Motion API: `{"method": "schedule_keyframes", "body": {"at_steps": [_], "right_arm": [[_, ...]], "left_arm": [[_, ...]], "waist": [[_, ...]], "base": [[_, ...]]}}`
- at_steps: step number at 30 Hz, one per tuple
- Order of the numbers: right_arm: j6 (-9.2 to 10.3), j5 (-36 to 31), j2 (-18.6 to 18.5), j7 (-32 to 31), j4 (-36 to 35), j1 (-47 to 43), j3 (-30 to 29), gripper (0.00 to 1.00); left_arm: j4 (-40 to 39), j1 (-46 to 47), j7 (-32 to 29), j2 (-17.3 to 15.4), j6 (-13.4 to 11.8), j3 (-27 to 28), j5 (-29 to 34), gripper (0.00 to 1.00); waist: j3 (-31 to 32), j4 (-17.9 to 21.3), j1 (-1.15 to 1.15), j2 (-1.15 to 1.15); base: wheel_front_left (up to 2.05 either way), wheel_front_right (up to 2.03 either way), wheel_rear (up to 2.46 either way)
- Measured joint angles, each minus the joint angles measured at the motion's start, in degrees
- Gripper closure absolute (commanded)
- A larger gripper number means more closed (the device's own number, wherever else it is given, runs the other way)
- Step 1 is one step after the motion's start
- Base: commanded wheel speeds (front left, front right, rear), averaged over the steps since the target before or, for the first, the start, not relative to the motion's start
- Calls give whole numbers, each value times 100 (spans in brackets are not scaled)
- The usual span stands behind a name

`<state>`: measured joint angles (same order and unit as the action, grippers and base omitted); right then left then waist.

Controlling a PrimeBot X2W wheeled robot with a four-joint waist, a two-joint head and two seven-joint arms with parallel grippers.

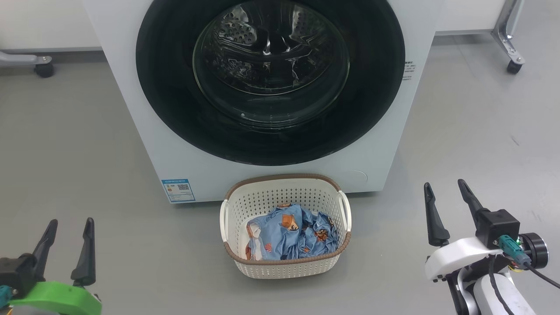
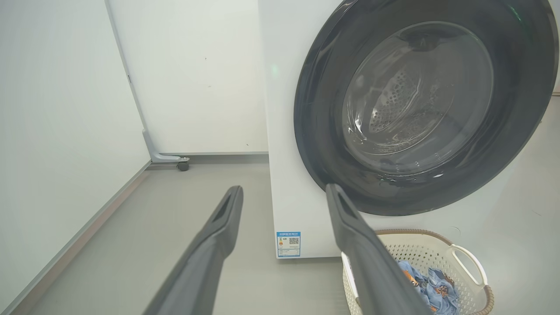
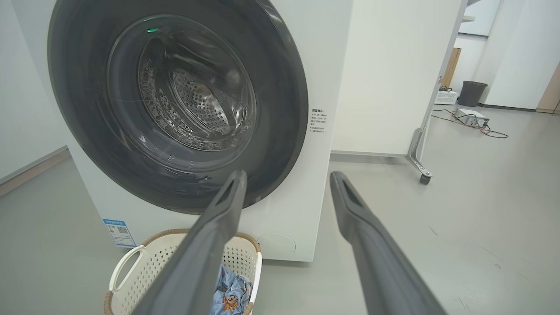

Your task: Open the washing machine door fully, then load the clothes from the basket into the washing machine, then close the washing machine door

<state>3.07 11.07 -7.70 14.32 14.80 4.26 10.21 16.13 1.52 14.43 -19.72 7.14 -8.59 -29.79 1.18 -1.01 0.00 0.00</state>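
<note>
Left gripper (image 1: pixel 71 220), right gripper (image 1: pixel 444 183), both released, empty; one basket (image 1: pixel 280 199), perhaps two clothes (image 1: pixel 293 236).

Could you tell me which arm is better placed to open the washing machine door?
Probably right: the right gripper stands open, farther forward and nearer the closed washing machine door than the left gripper.

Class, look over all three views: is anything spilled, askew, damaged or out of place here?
Nothing stands out. The washing machine door sits shut and flush, the basket stands upright before it with the clothes all inside, and the left gripper and right gripper are open, touching nothing.
</note>
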Motion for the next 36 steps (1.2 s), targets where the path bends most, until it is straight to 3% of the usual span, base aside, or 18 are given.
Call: {"method": "schedule_keyframes", "body": {"at_steps": [19, 36], "right_arm": [[-44, -47, 65, 0, -44, -1, -79, 0], [-48, -105, 143, 0, -67, -1, -158, 0]], "left_arm": [[-29, 16, 0, -3, 0, 144, 103, 0], [-78, 19, 1, -4, 0, 153, 113, 0]], "waist": [[-79, -35, 0, 0], [-140, -88, 0, 0]], "base": [[9, 9, -18], [49, 49, -98]]}}
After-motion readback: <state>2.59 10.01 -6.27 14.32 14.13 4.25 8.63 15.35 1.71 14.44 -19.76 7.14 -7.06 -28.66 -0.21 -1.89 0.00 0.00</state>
